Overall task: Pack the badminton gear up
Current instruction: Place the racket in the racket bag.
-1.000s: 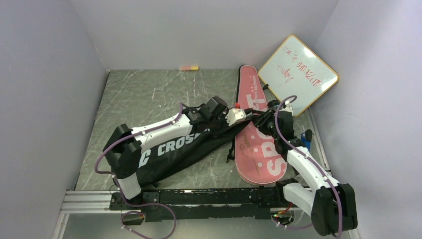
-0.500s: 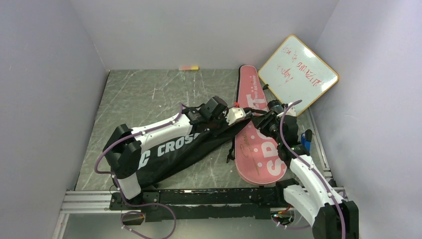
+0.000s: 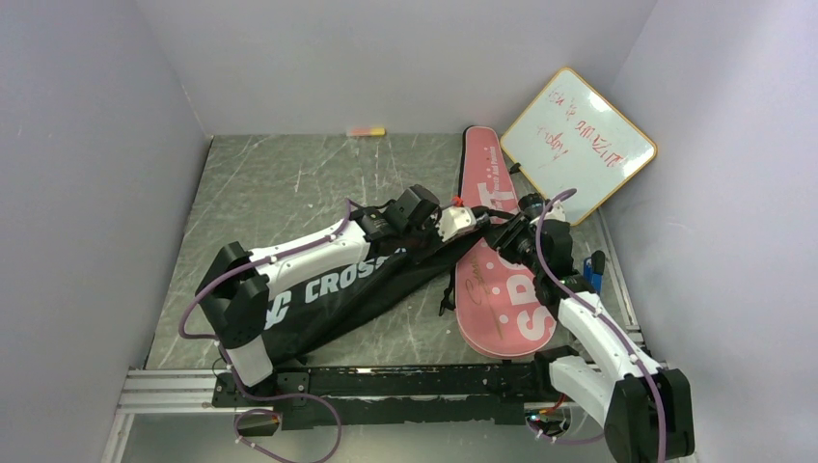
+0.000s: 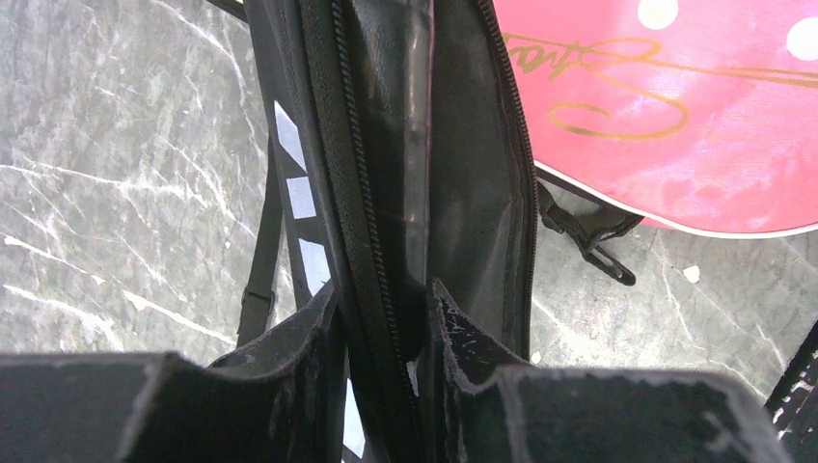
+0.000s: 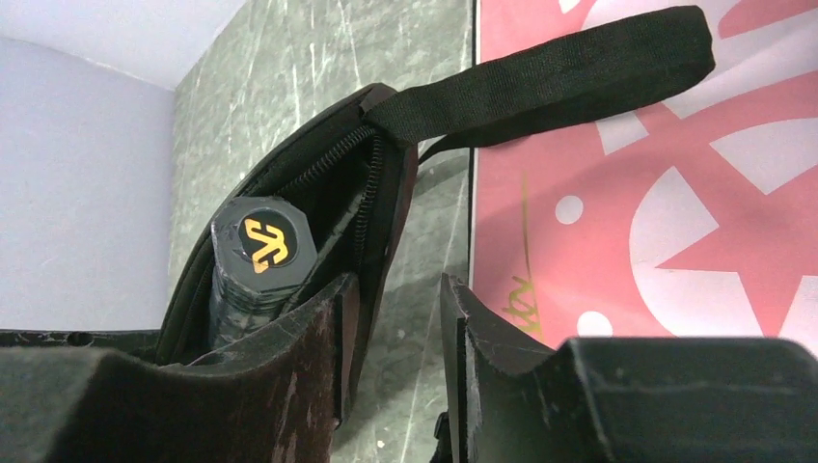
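black CROSSWAY cover [image 3: 333, 299] lying left of pink SPORT cover [image 3: 504, 294]

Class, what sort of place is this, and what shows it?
Probably a robot test cell: plain walls box in a marbled table, with two arms bolted to a rail.

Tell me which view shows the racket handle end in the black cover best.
Right wrist view: the handle end, with its orange logo, sits in the open black cover. The top view does not show it; the left wrist view shows only zipper and part of the wrapped handle.
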Controlling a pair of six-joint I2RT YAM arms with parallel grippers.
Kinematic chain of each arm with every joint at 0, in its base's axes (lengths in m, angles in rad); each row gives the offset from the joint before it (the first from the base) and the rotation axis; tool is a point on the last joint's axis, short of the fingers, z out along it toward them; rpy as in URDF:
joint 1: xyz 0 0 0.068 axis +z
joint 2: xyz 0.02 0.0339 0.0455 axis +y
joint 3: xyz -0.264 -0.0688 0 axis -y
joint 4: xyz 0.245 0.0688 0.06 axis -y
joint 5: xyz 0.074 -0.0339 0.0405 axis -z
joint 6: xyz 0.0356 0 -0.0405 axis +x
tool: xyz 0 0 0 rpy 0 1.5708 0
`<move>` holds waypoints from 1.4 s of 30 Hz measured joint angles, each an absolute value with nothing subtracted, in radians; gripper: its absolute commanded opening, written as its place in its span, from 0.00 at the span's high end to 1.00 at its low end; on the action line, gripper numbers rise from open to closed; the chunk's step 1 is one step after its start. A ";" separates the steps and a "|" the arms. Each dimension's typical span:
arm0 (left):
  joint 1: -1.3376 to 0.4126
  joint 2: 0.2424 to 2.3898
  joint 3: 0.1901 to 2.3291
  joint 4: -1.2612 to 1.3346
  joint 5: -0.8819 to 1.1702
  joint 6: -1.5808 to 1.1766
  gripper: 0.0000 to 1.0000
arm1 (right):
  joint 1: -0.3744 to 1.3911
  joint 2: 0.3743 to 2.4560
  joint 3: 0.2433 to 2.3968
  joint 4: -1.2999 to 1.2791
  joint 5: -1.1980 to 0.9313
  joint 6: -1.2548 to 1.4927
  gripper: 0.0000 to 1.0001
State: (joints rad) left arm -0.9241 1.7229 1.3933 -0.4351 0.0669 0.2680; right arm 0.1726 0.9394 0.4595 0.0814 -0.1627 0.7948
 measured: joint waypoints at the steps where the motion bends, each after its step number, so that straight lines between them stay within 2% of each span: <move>1: -0.924 1.723 1.393 -0.435 0.068 0.268 0.95 | 0.173 0.941 0.459 0.086 -0.167 0.795 0.60; 9: -0.923 1.723 1.393 -0.432 0.084 0.267 0.95 | 0.173 0.941 0.459 0.106 -0.184 0.794 0.57; 11: -0.922 1.721 1.393 -0.432 0.087 0.267 0.95 | 0.172 0.942 0.459 0.109 -0.189 0.796 0.59; 15: -0.921 1.715 1.393 -0.432 0.093 0.266 0.95 | 0.173 0.955 0.459 0.130 -0.194 0.806 0.78; 18: -0.923 1.715 1.393 -0.434 0.098 0.266 0.95 | 0.173 0.949 0.459 0.129 -0.191 0.819 1.00; 23: -0.923 1.715 1.394 -0.432 0.097 0.264 0.91 | 0.173 0.902 0.459 0.097 -0.169 0.829 1.00; 28: -0.928 1.729 1.411 -0.439 0.086 0.262 0.75 | 0.173 0.870 0.459 0.059 -0.159 0.826 1.00; 33: -0.933 1.806 1.451 -0.445 0.030 0.247 0.63 | 0.173 0.862 0.461 0.017 -0.154 0.820 1.00; 37: -0.933 1.872 1.480 -0.464 -0.043 0.237 0.37 | 0.173 0.862 0.465 -0.025 -0.157 0.816 1.00; 42: -0.928 1.908 1.505 -0.522 -0.048 0.222 0.22 | 0.173 0.871 0.499 -0.061 -0.154 0.813 1.00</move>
State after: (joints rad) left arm -0.9279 1.9083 1.5047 -0.5217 -0.0479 0.2222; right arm 0.1726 0.8711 0.4988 -0.0608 -0.1539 0.8131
